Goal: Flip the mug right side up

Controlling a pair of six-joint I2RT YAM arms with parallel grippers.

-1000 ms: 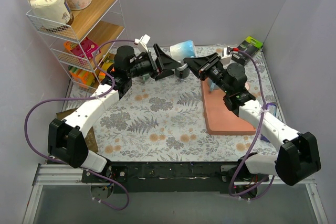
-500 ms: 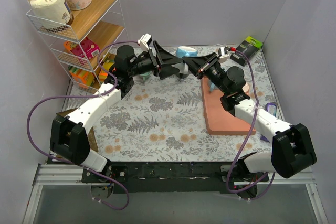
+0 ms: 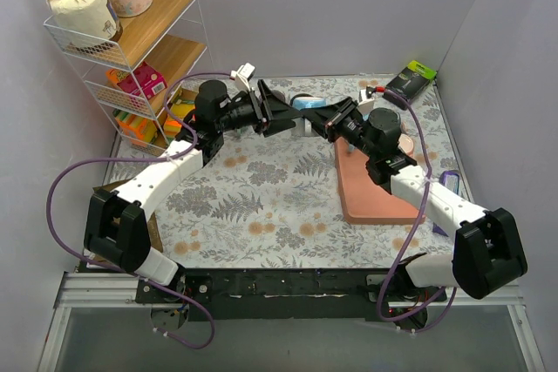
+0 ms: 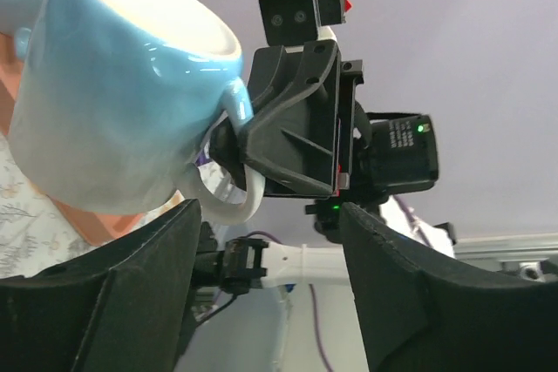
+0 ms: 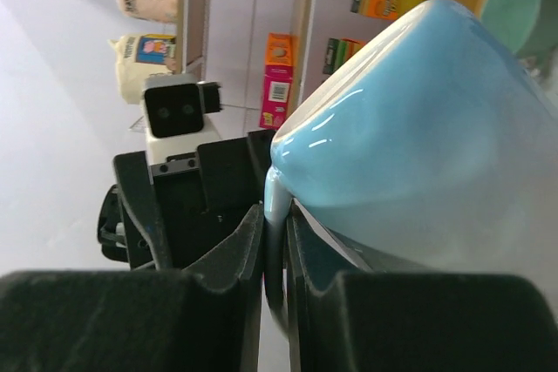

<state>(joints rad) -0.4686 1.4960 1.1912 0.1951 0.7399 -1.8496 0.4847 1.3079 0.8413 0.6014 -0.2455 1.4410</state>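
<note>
The light blue mug (image 3: 307,104), white inside, hangs tilted above the back of the table, between the two grippers. My right gripper (image 3: 319,119) is shut on its white handle; in the right wrist view the handle (image 5: 275,206) is pinched between the pads of the gripper (image 5: 275,267), with the mug body (image 5: 418,128) up and to the right. My left gripper (image 3: 292,119) is open and faces it. In the left wrist view the mug (image 4: 122,84) is up and to the left of the open gripper (image 4: 270,285), its mouth turned upward, not touching the fingers.
A salmon cutting board (image 3: 375,185) lies on the floral mat under the right arm. A white wire shelf (image 3: 131,50) with toilet rolls and boxes stands at the back left. A green-and-black box (image 3: 411,76) lies at the back right. A green cup (image 5: 523,6) stands by the shelf.
My right gripper and the mug have come down toward the table. The mug has tilted and is now mostly hidden between the grippers in the top view.
</note>
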